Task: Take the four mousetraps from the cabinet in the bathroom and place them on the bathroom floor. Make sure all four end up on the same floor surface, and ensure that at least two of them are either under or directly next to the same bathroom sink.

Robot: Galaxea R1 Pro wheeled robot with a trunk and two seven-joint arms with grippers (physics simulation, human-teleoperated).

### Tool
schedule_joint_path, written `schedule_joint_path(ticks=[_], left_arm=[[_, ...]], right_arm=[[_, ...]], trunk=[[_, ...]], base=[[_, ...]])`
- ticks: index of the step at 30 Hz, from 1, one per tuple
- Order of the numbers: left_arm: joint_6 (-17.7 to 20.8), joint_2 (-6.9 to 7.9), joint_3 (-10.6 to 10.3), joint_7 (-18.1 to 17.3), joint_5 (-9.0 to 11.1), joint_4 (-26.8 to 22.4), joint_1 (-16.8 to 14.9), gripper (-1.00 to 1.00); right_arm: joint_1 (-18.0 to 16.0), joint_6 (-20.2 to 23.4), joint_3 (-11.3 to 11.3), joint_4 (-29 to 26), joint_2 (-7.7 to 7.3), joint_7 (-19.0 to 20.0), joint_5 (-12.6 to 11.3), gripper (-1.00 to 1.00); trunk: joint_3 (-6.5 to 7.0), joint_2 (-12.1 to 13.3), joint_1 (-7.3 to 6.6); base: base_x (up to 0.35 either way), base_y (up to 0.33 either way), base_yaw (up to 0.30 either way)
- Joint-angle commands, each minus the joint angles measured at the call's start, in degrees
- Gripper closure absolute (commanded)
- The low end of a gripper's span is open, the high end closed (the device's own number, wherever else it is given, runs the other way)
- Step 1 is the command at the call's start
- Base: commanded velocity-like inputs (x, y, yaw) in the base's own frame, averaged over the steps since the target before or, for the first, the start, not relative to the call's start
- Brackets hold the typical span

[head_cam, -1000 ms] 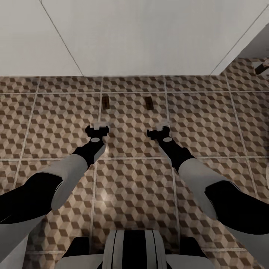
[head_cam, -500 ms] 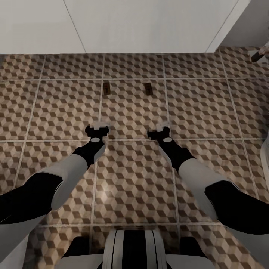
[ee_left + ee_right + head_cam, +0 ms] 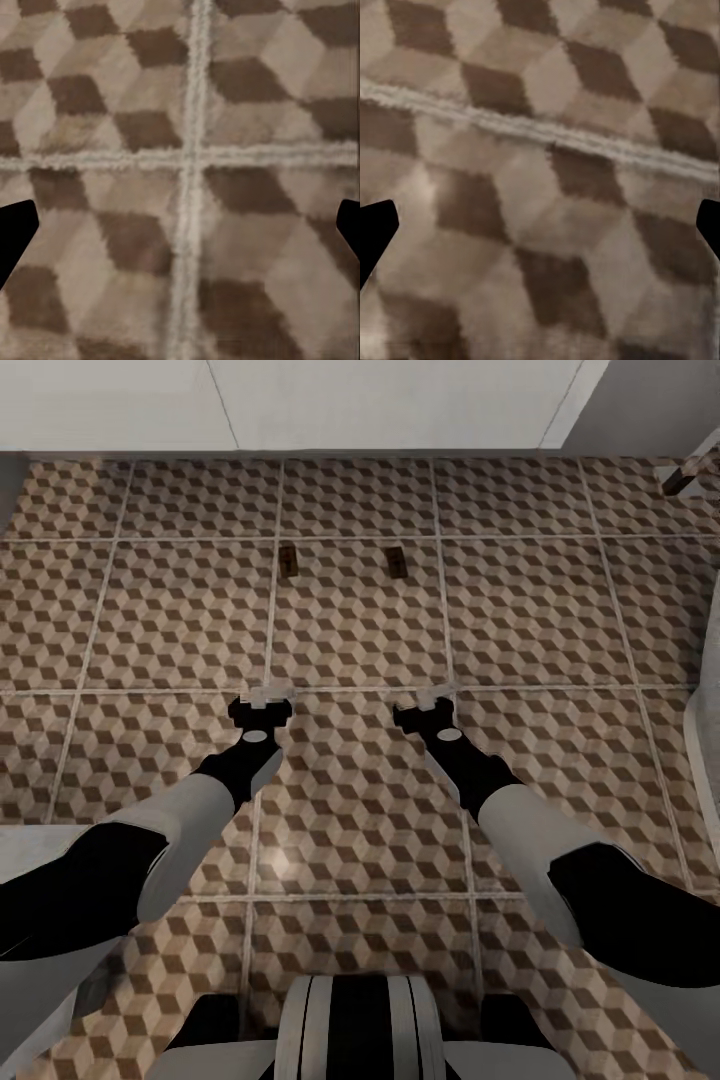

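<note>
Two mousetraps lie flat on the patterned bathroom floor, side by side: one ahead of my left gripper, the other ahead of my right. A white flat-fronted unit runs along the far edge and looks like the sink's vanity; its basin and tap are out of view. The traps lie about one tile short of it. My left gripper and right gripper hover low over the tiles, both open and empty. The cabinet is in view.
A white curved rim edges in at the right. A small dark-and-white object sits at the far right corner. A pale surface shows at the near left behind my left arm.
The whole view has shifted: the white unit and both traps now sit higher in the picture, so the camera has pulled back. Both arms hold the same pose, grippers still open.
</note>
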Motion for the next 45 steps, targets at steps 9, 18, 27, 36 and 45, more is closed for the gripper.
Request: schedule_joint_path(ticks=[9, 18, 27, 36, 45], left_arm=[[-0.2, -0.01, -0.5, 0.3, 0.5, 0.1, 0.2, -1.00], [-0.2, 0.00, -0.5, 0.3, 0.5, 0.1, 0.8, -1.00], [-0.2, 0.01, -0.5, 0.6, 0.4, 0.0, 1.6, -1.00], [-0.2, -0.12, -0.5, 0.9, 0.4, 0.0, 2.1, -1.00], [-0.2, -0.26, -0.5, 1.0, 0.4, 0.0, 2.5, -1.00]], right_arm=[[0.0, 0.0, 0.5, 0.1, -0.14, 0.0, -0.3, -1.00], [0.1, -0.2, 0.5, 0.7, -1.01, 0.1, -0.3, -1.00], [0.1, -0.4, 0.5, 1.6, -1.31, 0.1, -0.3, -1.00], [0.0, -0.4, 0.5, 1.8, -1.35, 0.1, -0.3, -1.00], [0.1, -0.4, 0.5, 1.9, -1.43, 0.1, -0.3, -1.00]], trunk=[[-0.02, 0.0, -0.04], [-0.02, 0.0, -0.04], [-0.02, 0.0, -0.04], [-0.02, 0.0, -0.04], [-0.02, 0.0, -0.04]], base=[[-0.336, 0.000, 0.000], [-0.197, 0.000, 0.000], [-0.024, 0.000, 0.000], [-0.003, 0.000, 0.000], [0.000, 0.000, 0.000]])
